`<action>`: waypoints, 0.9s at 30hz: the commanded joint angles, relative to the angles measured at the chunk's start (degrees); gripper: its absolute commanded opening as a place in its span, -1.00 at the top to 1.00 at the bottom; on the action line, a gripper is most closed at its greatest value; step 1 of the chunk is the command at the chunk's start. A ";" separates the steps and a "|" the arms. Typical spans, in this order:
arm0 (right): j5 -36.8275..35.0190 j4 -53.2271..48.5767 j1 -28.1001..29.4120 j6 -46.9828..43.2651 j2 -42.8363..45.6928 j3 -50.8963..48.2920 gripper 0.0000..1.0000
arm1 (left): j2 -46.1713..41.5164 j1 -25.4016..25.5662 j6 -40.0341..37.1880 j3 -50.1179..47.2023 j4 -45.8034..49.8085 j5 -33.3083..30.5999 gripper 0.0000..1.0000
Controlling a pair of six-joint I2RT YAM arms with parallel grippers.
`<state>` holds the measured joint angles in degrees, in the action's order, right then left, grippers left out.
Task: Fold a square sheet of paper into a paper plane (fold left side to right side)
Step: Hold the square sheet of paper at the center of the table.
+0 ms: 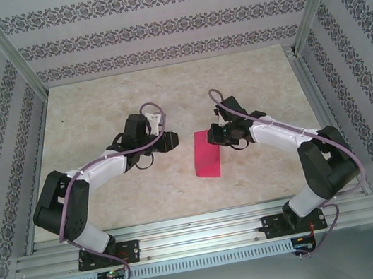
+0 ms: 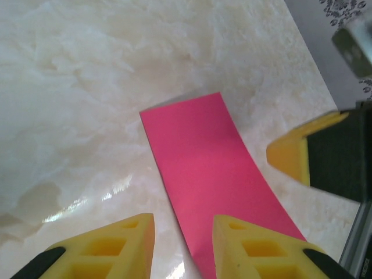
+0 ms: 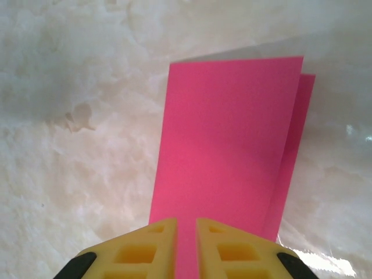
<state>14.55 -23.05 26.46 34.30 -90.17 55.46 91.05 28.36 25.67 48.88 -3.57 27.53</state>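
Observation:
The square sheet of paper (image 1: 205, 155) lies folded in half on the table, a narrow pink rectangle between my two grippers. In the right wrist view the paper (image 3: 226, 139) shows its lower layer sticking out along the right edge. My right gripper (image 3: 186, 224) hovers over the paper's far end, its yellow fingers a narrow gap apart with nothing between them. My left gripper (image 2: 183, 224) stands open above the table, one finger over the paper's (image 2: 209, 174) edge and the other over bare table. Both the left gripper (image 1: 171, 142) and the right gripper (image 1: 216, 136) sit by the paper's far end.
The marble-patterned table (image 1: 96, 111) is bordered by patterned walls and aluminium posts. A rail frame (image 1: 202, 233) runs along the near edge by the arm bases. A yellow finger of the right gripper (image 2: 302, 154) shows in the left wrist view, close to the paper.

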 commanded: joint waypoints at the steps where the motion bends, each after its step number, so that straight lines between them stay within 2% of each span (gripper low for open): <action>1: 2.43 2.08 -0.04 -1.38 -5.03 4.12 0.67 | 0.79 1.10 2.88 -1.68 -3.90 2.09 0.34; 5: 2.94 2.37 -0.04 -2.11 -11.22 8.19 0.68 | 4.26 3.26 4.20 -0.97 -6.56 3.38 0.35; 13: 3.84 3.25 -0.44 -2.93 -19.61 11.51 0.69 | 11.31 6.78 2.92 4.77 -5.53 4.89 0.38; 27: 2.12 1.78 -0.35 -2.87 -22.51 9.41 0.73 | 17.91 8.64 -2.67 9.52 1.14 7.32 0.40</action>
<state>17.93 -20.73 26.09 32.77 -110.54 65.69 107.61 36.14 25.80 57.28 -4.54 33.01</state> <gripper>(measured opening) 0.138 0.301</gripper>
